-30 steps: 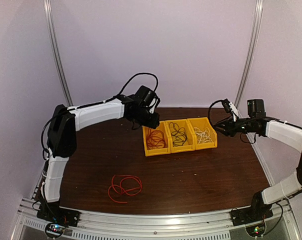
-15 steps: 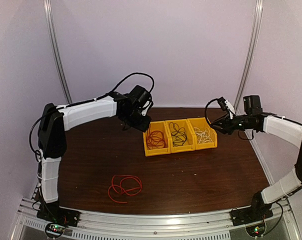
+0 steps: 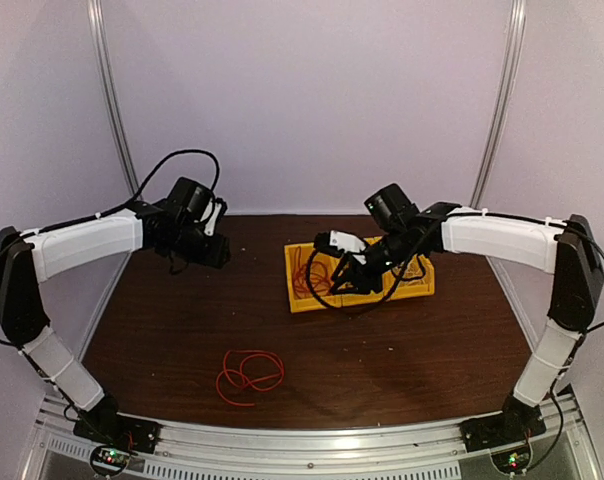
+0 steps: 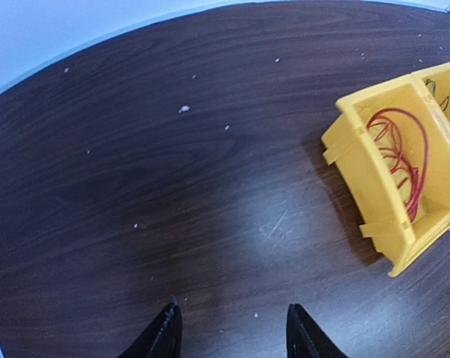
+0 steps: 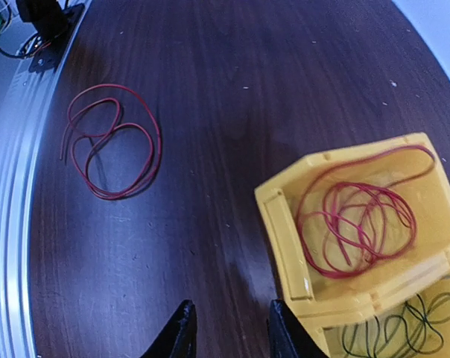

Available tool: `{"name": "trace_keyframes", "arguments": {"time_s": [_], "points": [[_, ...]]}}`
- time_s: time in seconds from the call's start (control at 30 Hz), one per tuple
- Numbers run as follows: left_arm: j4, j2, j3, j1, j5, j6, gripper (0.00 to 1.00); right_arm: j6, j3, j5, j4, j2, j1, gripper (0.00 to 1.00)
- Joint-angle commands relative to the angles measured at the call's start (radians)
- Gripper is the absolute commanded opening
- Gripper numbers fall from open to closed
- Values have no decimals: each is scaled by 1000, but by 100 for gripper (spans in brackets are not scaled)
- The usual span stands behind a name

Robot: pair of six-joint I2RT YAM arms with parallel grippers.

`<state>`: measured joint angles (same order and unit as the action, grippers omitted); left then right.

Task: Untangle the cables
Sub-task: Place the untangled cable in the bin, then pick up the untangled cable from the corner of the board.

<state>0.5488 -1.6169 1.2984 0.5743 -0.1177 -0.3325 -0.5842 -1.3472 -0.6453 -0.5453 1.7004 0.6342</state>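
the left arm (image 3: 82,240) stretched out over the far left part of the table (image 3: 432,370), and the left gripper (image 3: 210,252) hung above bare dark wood, well apart from the bins. in its own wrist view the left gripper (image 4: 232,332) stood fairly wide. its two black fingertips (image 4: 165,337) were parted, with only tabletop showing in the gap and nothing held.

nearer the front edge, a little right of that gripper, the loose red cable (image 3: 247,372) lay flat on the table in a few slack loops. it lay alone, well clear of both grippers. the right wrist view showed the same loops (image 5: 109,142) close to the metal rail (image 5: 9,224) along the table's near edge.

further right stood the yellow bins (image 3: 307,303), side by side in a row near the middle of the table. the leftmost bin (image 5: 284,231) held the coiled red cable (image 5: 355,227), many overlapping loops resting inside its walls. the left wrist view also caught this coil (image 4: 400,164). the neighbouring bin (image 5: 441,287) held the black cable (image 5: 393,328), coiled loosely too. the rightmost bin (image 3: 420,292) was largely hidden behind the arm, and i could not make out its contents.

the right gripper (image 3: 342,272) hovered over the bins at about the leftmost and middle ones, on the right arm (image 3: 492,238) reaching in from the right side. in its wrist view the right gripper (image 5: 229,328) was moderately parted above the table, just beside the leftmost bin's front corner. its fingertips (image 5: 182,328) were empty and touched no cable.
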Motion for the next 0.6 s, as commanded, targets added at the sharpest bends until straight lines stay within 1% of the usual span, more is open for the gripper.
{"name": "trace_keyframes", "arguments": {"time_s": [0.0,0.13,0.23,0.3,0.43,0.57], "points": [[-140,105,-154,-28,65,-36,49,-68,-105,69,-103,105,144,33],[-163,147,-241,-42,81,-47,49,-92,-216,65,-157,221,263,33],[-190,170,-308,-52,108,-56,49,-145,-286,73,-203,293,341,33],[-203,181,-343,-57,117,-57,49,-176,-326,75,-237,338,387,35],[-209,203,-376,-66,118,-54,49,-193,-386,87,-264,420,452,40],[-209,226,-387,-74,118,-39,49,-167,-421,106,-241,485,490,41]]}}
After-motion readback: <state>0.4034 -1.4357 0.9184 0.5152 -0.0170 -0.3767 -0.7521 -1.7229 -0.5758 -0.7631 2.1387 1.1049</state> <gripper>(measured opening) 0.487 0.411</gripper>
